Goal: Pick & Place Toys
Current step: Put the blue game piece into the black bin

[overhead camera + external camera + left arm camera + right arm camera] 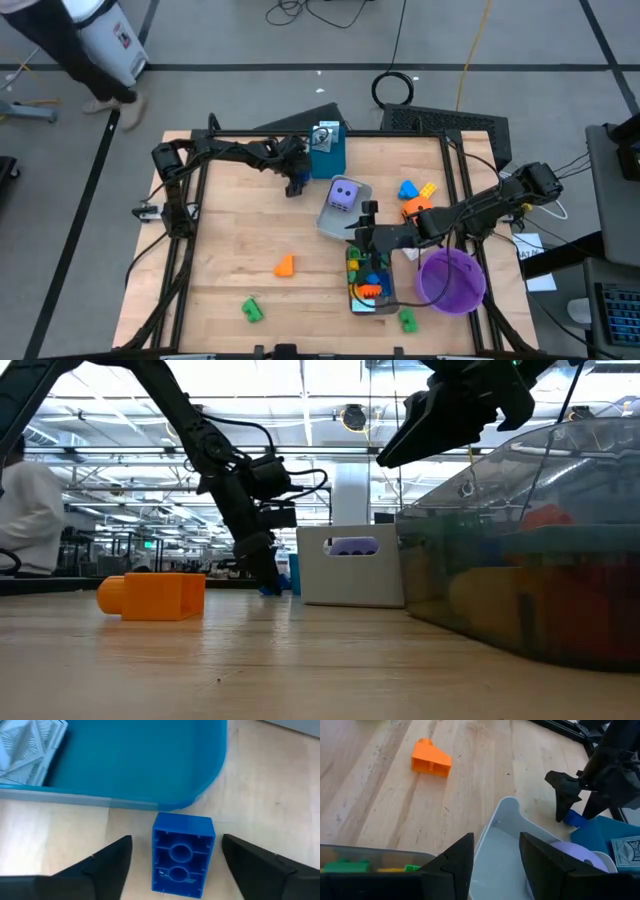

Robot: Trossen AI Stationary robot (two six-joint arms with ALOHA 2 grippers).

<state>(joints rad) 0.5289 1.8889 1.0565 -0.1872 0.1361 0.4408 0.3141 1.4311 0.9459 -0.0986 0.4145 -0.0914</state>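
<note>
Blue brick (pixel 183 854) lying on the wood, hollow underside up, two round tubes inside, just beside the teal box (pixel 125 760). Left gripper (pixel 175 865) straddling it, jaws wide, not touching. Only the left wrist view shows that underside; in the high view, hidden under the gripper. Farther off, right gripper (pixel 495 865) above the grey tray (pixel 505 845), jaws narrowly apart, empty. Orange brick (pixel 430 760) alone mid-table.

The purple die (pixel 353 546) barely peeks through the grey tray (pixel 350 585) handle slot in the low view. Bricks inside the clear tray (pixel 530 590) at three o'clock are smeared (colours only). A person (pixel 28 510) at nine o'clock is cropped.
</note>
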